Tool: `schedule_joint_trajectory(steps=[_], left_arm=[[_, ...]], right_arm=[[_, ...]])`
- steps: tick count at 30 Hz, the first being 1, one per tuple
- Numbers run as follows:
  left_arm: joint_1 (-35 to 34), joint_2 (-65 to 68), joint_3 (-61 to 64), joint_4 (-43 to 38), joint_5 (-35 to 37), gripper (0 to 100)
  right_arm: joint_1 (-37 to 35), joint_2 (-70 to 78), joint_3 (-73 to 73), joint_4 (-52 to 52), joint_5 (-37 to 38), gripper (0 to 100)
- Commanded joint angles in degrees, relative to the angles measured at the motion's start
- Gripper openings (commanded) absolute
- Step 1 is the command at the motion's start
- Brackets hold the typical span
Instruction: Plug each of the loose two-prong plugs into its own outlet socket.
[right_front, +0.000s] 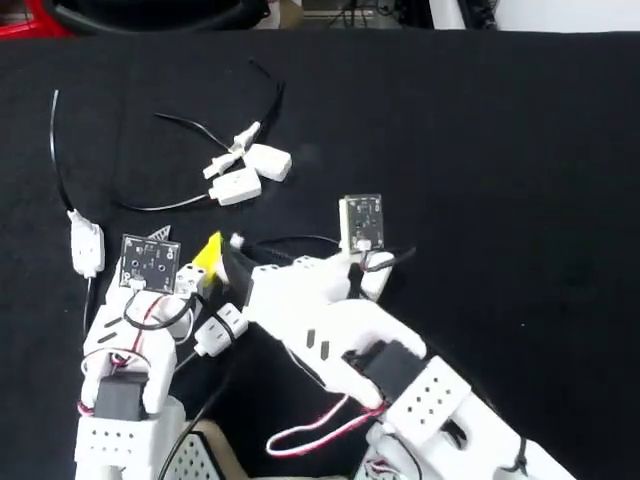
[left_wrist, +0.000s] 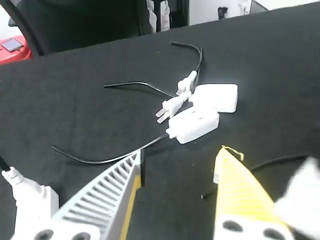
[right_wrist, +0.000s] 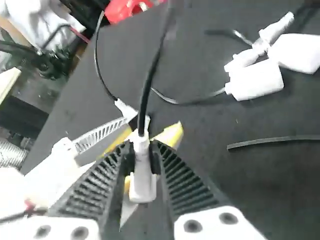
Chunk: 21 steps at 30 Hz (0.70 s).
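Between the black fingers (right_wrist: 175, 175) of my right gripper (right_wrist: 141, 146) sits a white two-prong plug (right_wrist: 140, 175), its black cord running away from the camera. In the high view that gripper (right_front: 233, 268) is left of centre, close beside my left gripper (right_front: 198, 266). My left gripper (left_wrist: 181, 154) stands open over bare cloth, one finger white, the other yellow (left_wrist: 235, 185). Beyond it lie two white outlet blocks (left_wrist: 215, 97) (left_wrist: 194, 124) with two loose plugs (left_wrist: 172, 106) (left_wrist: 187, 82) touching them. A third white outlet (right_front: 87, 245) lies at the far left.
Black cloth covers the table (right_front: 500, 150), with free room on its right half. Loose black cords (right_front: 170, 205) curl around the outlet cluster (right_front: 250, 172) and along the left side. A red object (right_front: 25, 15) lies beyond the far-left edge.
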Motion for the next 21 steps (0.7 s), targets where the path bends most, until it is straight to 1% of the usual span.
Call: schedule_joint_trajectory(steps=[1, 5, 7, 15, 17, 21], left_arm=[[-0.5, -0.3, -0.5, -3.8, 0.7, 24], [-2.9, -0.3, -0.9, -4.6, 0.9, 24], [-2.8, -0.3, -0.9, -4.5, 0.9, 24], [-3.1, -0.2, -0.7, -4.1, 0.8, 24], [-4.4, -0.2, -0.9, -2.4, 0.5, 24], [-7.0, -0.2, -3.2, 5.5, 0.4, 24]], right_arm=[[-2.6, -0.2, -4.9, 6.4, -0.3, 1.1], [-2.7, -0.2, -5.9, 9.4, 0.0, 1.1], [-2.8, -0.2, -5.8, 9.4, 1.8, 1.1], [-4.1, -0.2, -6.1, 11.1, 4.1, 1.1], [-1.1, -0.1, -5.9, 9.9, 6.6, 1.1], [6.5, -0.1, -5.7, 3.0, 6.9, 1.1]])
